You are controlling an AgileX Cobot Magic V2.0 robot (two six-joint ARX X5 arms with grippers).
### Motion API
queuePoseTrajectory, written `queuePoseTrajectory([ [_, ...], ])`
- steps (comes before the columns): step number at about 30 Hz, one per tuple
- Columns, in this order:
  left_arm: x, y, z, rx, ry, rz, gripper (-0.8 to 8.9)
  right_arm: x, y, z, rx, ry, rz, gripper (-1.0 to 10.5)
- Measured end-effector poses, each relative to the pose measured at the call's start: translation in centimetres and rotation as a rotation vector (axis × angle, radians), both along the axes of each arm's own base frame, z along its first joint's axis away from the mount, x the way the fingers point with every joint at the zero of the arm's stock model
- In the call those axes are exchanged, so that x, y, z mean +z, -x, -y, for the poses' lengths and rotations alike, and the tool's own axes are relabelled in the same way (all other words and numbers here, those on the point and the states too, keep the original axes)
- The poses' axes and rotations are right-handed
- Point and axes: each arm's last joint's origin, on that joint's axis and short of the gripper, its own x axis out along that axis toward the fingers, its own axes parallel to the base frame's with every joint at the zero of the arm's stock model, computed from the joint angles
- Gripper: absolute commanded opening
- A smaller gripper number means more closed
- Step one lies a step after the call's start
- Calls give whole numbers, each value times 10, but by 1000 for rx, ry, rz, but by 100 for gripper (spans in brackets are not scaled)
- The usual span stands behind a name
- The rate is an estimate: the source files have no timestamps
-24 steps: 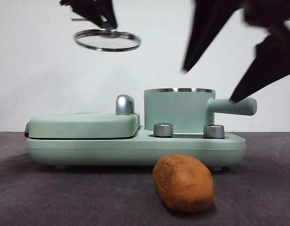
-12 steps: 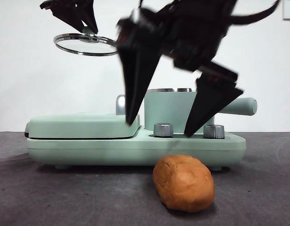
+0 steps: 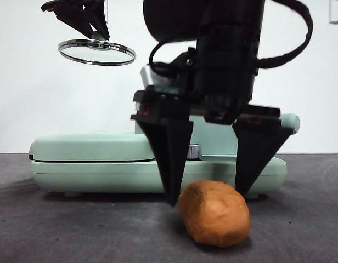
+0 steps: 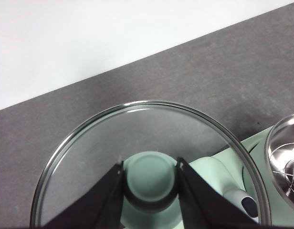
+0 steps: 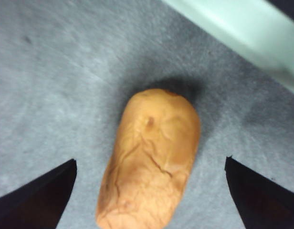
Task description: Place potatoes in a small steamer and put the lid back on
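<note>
Potato (image 3: 214,212), oval, orange-brown, matte-skinned, lying on dark grey counter (image 3: 75,230) just near of mint-green cooker base (image 3: 103,174). Right tool (image 3: 210,189) spread wide, straddling it, tips just short of counter. Best lowered further, centred across narrow width, closed gently. Small mint-green steamer pot (image 4: 286,160) mostly hidden behind. Left tool (image 4: 149,179) clenched on knob of steel-rimmed glass lid (image 3: 96,51), high at left, clear of pot.

My dark grey table (image 3: 59,230) carries the mint-green cooker base (image 3: 103,172), and the orange-brown potato (image 3: 214,212) lies just in front of it.
</note>
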Motion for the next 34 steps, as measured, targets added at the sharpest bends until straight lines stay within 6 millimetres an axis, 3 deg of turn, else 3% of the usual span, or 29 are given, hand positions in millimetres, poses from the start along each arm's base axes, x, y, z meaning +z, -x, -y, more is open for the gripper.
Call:
queuePoseTrajectory([
  [11,0,0,0,3,3,-6,50,-15,-1,-4,7,15,-69,192],
  [19,-1,0,0,4,2,-9,50,-8,-8,1,-14,30,-84,181],
  [22,-1,0,-2,8,3,-8,50,11,-20,4,-45,19,-74,177],
  [34,-1,-2,-10,29,2,-9,50,137,-78,28,-106,-171,164,108],
])
